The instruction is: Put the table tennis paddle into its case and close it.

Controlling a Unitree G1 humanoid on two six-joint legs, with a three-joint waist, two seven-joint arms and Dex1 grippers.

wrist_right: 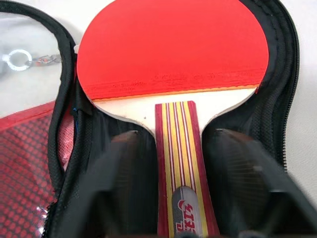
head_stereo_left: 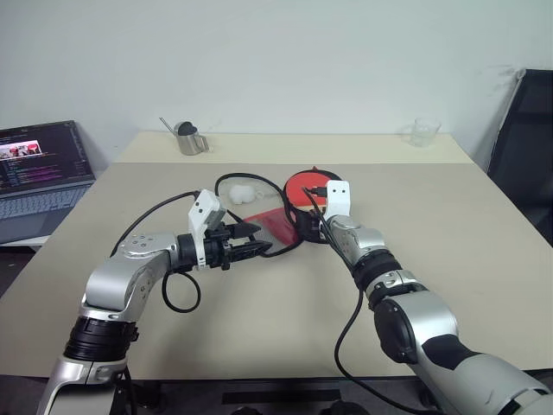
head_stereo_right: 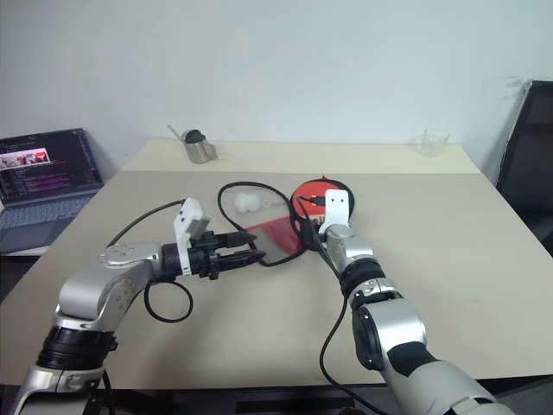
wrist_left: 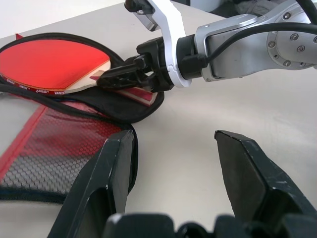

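Right wrist view: table tennis paddle (wrist_right: 173,54) lies in open case (wrist_right: 285,74), mid-counter (head_stereo_left: 484,216) | right gripper (wrist_right: 181,163) jaws spread astride handle, likely just releasing | left gripper (wrist_left: 173,163) jaws spread at flap, empty.

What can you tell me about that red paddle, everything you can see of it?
The paddle has a round face of red rubber and a short, pale wooden handle striped red and dark, with a silvery badge near its end. It lies flat, face up, on the black lining of the open case, whose zip edge curves around the head. The right pincer has one finger on each side of the handle, open, not squeezing it.
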